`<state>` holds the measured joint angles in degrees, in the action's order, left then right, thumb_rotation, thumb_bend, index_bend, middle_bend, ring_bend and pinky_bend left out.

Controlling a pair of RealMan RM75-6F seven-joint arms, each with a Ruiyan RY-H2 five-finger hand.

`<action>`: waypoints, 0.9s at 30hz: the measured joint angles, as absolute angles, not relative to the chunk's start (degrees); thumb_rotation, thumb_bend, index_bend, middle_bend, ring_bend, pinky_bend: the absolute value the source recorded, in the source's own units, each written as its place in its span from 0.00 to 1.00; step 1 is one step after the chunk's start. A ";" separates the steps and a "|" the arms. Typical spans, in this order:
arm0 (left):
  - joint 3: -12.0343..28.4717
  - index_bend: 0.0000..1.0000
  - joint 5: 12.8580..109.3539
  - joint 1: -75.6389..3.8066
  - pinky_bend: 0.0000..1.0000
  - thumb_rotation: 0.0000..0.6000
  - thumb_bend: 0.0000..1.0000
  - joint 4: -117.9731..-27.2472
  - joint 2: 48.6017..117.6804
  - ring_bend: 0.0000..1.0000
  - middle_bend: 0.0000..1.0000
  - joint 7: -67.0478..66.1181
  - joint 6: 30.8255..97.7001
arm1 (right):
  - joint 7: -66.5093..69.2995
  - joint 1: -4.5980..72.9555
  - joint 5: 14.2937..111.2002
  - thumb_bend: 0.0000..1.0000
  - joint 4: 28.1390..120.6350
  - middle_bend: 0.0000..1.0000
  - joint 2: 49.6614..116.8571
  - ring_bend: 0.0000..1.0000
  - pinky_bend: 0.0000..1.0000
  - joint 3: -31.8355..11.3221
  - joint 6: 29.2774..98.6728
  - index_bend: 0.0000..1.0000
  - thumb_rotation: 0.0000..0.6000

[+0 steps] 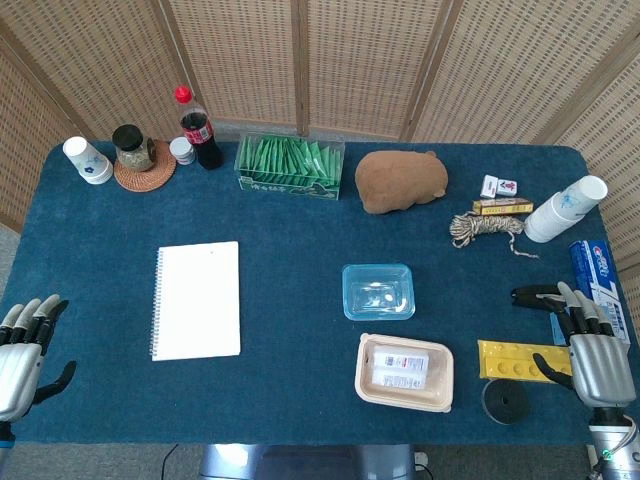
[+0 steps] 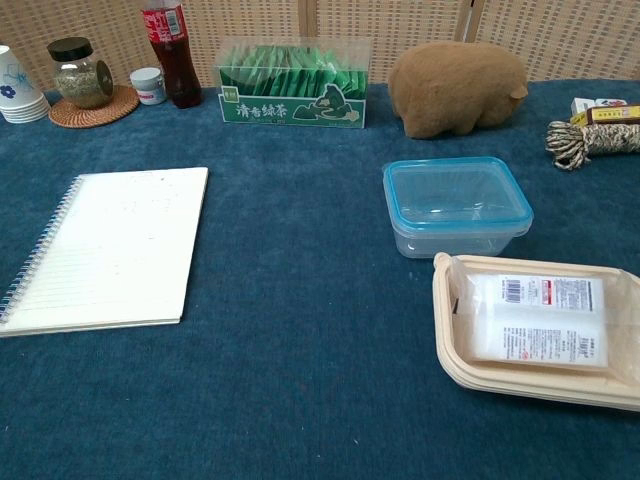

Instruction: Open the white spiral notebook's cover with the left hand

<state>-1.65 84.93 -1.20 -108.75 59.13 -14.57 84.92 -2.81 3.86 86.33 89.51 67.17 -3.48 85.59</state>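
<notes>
Left hand (image 1: pixel 22 355): fingers (image 1: pixel 30 315) extended and lying close side by side, thumb held out to the side, nothing held; positioned at the near left corner of the table (image 1: pixel 290 215), palm down, well apart from the notebook. Seen in head view only.

Right hand (image 1: pixel 590 355): fingers (image 1: pixel 580 310) extended, slightly parted, thumb out to the side, nothing held; positioned at the near right edge, just beside a yellow tray (image 1: pixel 512 360) and over a blue-and-white box (image 1: pixel 600 275). Seen in head view only.

White spiral notebook (image 1: pixel 197 300) (image 2: pixel 110 250): flat on the left half of the table, cover closed, spiral binding along its left edge, clear of both hands.

Centre, noted: clear container with blue lid (image 1: pixel 378 291) (image 2: pixel 455 205); nearer, a beige tray with a wrapped white packet (image 1: pixel 404 372) (image 2: pixel 540 330); black tape roll (image 1: pixel 505 401) near the front edge.

Far edge, left to right: stacked paper cups (image 1: pixel 87 160), glass jar on a woven coaster (image 1: pixel 135 152) (image 2: pixel 82 80), small white pot (image 1: pixel 182 150), cola bottle (image 1: pixel 200 128) (image 2: pixel 172 50), green tea box (image 1: pixel 290 167) (image 2: pixel 292 85), brown plush animal (image 1: pixel 400 180) (image 2: pixel 455 88).

Right side: mahjong tiles (image 1: pixel 498 186), small yellow box (image 1: pixel 502 206), coiled twine (image 1: pixel 485 230) (image 2: pixel 590 140), second stack of paper cups (image 1: pixel 565 210).

Wicker screen (image 1: pixel 320 60) behind the table.
</notes>
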 measured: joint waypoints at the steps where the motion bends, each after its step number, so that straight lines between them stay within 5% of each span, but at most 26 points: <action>1: -1.66 0.06 84.85 -1.23 0.00 1.00 0.31 -108.74 59.19 0.00 0.07 -14.61 84.79 | -2.82 3.89 86.32 0.25 89.50 0.08 67.20 0.06 0.13 -3.49 85.55 0.15 1.00; 27: -1.53 0.06 86.96 -5.56 0.00 1.00 0.31 -108.87 61.11 0.00 0.04 -17.28 78.34 | -4.43 3.40 86.93 0.25 91.41 0.08 66.67 0.06 0.13 -3.42 86.70 0.15 1.00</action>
